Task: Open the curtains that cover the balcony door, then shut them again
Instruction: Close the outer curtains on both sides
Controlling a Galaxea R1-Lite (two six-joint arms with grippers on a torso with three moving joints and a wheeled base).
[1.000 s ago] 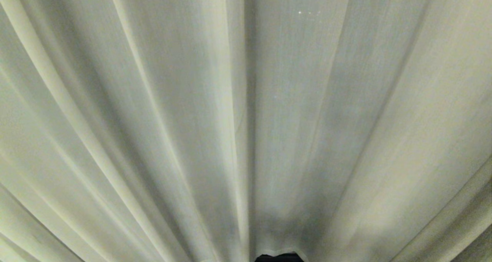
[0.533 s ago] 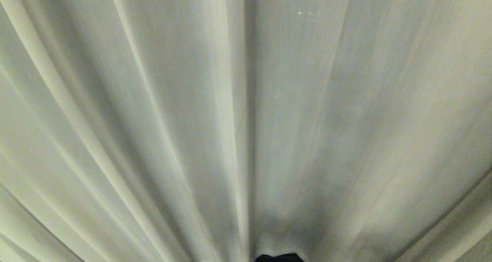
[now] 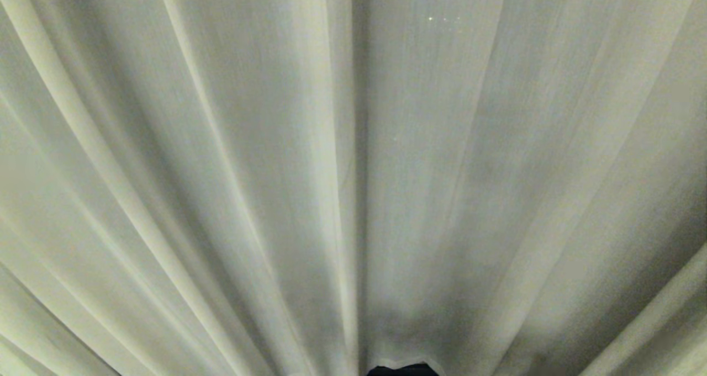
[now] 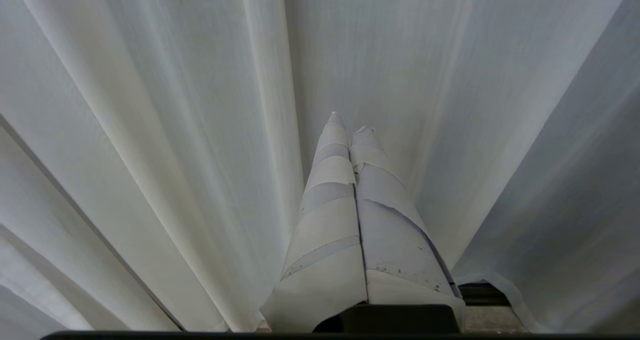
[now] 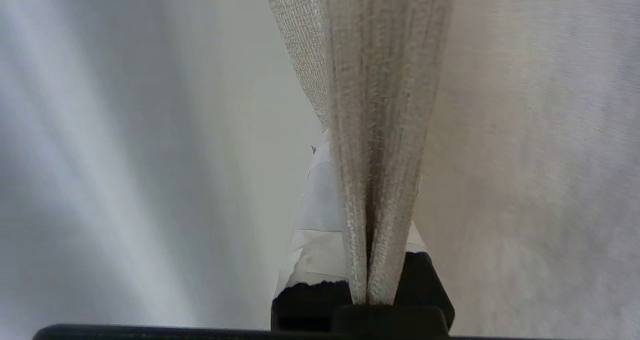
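The curtains (image 3: 221, 171) hang drawn across the whole head view, their edges meeting at the middle, the balcony door hidden — whether opening is done cannot be told. No containers show. The right pincer (image 5: 367, 220) is clamped on a curtain fold; the left pincer (image 4: 350, 130), tips together, holds nothing.

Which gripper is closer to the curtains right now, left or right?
Right. The right gripper is clamped on a fold of the curtains; the left gripper is shut, empty, just before them.
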